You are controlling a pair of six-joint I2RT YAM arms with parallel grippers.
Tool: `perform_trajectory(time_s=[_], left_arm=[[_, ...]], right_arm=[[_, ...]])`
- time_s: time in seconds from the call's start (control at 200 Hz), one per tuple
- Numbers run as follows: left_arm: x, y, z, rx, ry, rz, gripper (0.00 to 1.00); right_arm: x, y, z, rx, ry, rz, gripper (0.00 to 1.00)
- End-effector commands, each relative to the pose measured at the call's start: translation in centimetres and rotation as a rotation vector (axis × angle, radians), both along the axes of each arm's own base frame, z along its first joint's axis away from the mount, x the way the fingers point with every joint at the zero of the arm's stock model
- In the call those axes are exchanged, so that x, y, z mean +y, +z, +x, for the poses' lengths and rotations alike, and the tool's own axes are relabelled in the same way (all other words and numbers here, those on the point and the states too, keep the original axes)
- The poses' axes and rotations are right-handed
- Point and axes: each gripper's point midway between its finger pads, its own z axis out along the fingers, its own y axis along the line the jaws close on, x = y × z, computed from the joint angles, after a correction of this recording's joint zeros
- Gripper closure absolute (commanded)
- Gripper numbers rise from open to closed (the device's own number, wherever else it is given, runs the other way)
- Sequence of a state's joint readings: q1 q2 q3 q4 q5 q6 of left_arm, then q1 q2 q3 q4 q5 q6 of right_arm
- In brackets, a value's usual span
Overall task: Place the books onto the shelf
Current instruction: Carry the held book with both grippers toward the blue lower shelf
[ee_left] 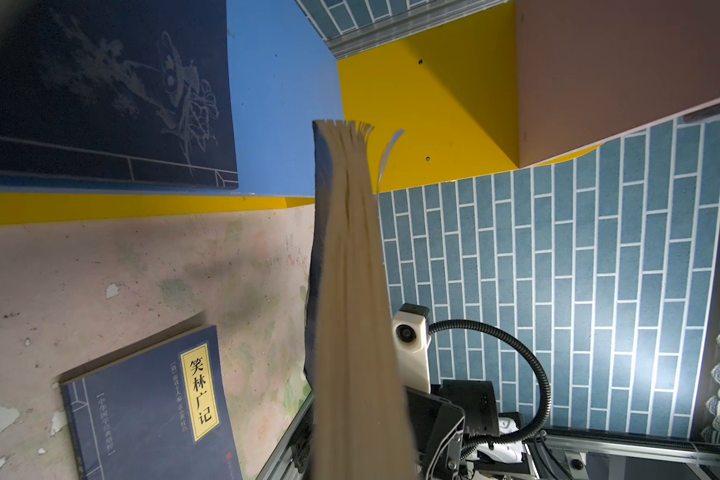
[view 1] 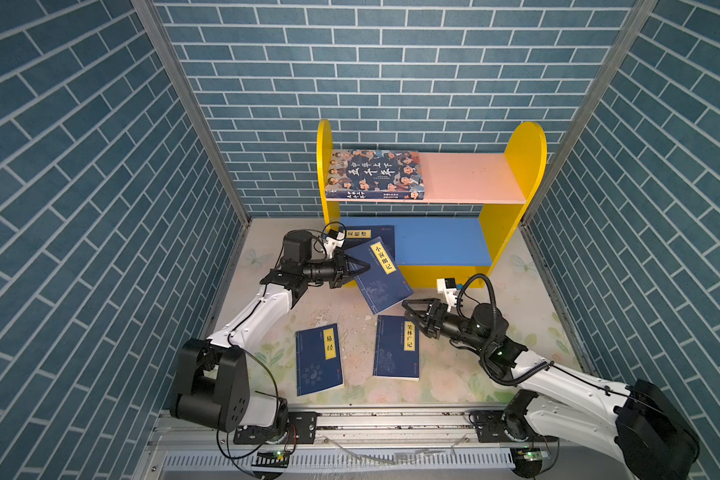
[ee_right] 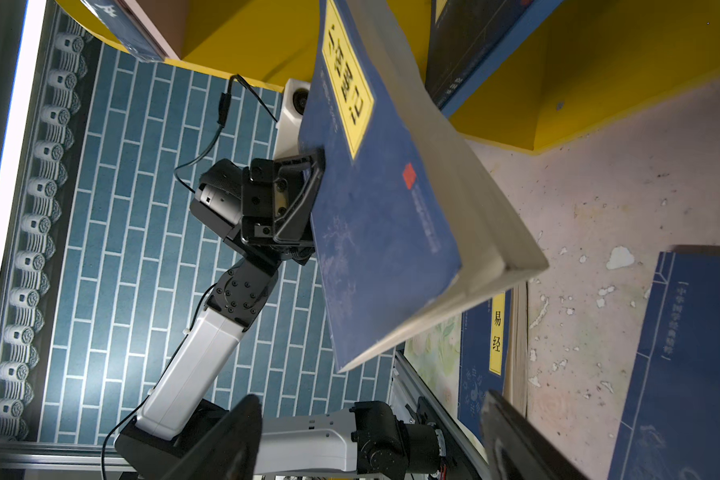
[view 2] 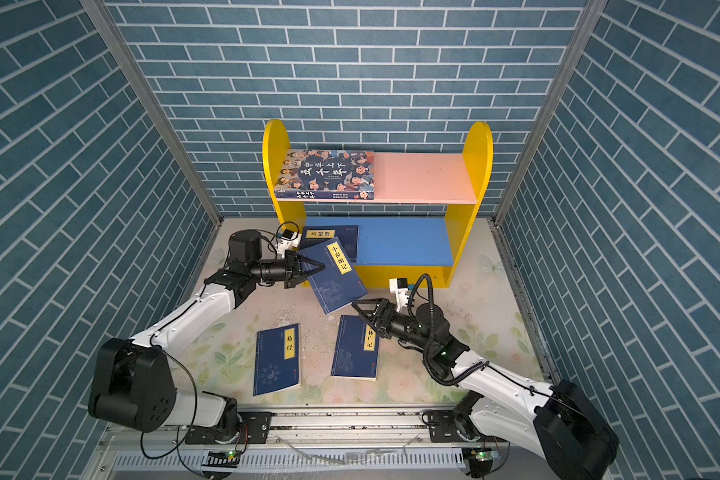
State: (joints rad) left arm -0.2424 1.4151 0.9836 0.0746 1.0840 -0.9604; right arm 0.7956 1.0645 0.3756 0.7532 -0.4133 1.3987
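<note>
The shelf (view 1: 524, 166) is standing at the back of the table (view 1: 549, 299). The thick book (view 1: 375, 172) is lying flat on the left end of the upper board (view 1: 466, 174); a thin book (view 1: 385, 235) is lying on the left end of the lower board (view 1: 437, 239). The held book (view 1: 381, 278) is hanging tilted before the shelf's left half, overlapping the thin book in both top views, the left gripper (view 1: 364, 266) pinching its left edge. Nearer the front, the left book (view 1: 319, 359) and right book (view 1: 395, 347) are lying flat, side by side, apart. The right gripper (view 1: 412, 313) is hovering over the right book's far edge, near the held book's near corner.
</note>
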Motion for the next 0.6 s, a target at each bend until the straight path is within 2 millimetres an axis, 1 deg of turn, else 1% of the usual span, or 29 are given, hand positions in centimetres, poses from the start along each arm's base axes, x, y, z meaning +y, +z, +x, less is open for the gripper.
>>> perform_trajectory(time_s=[0.0, 0.155, 0.39, 0.595], left_arm=[[-0.1, 3.2, 1.1, -0.116, 0.012, -0.059, 1.00], [-0.2, 2.8, 0.3, -0.110, 0.010, -0.062, 1.00], [-0.7, 2.5, -0.7, -0.109, -0.005, -0.063, 1.00], [-0.8, 2.5, -1.2, -0.108, -0.007, -0.074, 1.00]], right_arm=[[0.4, 2.9, 0.2, -0.053, -0.010, 0.120, 0.17], [0.8, 3.4, 0.6, -0.075, -0.022, 0.145, 0.17], [1.7, 3.3, 1.6, -0.085, -0.031, 0.161, 0.17], [2.4, 3.4, 2.5, -0.090, -0.038, 0.212, 0.19]])
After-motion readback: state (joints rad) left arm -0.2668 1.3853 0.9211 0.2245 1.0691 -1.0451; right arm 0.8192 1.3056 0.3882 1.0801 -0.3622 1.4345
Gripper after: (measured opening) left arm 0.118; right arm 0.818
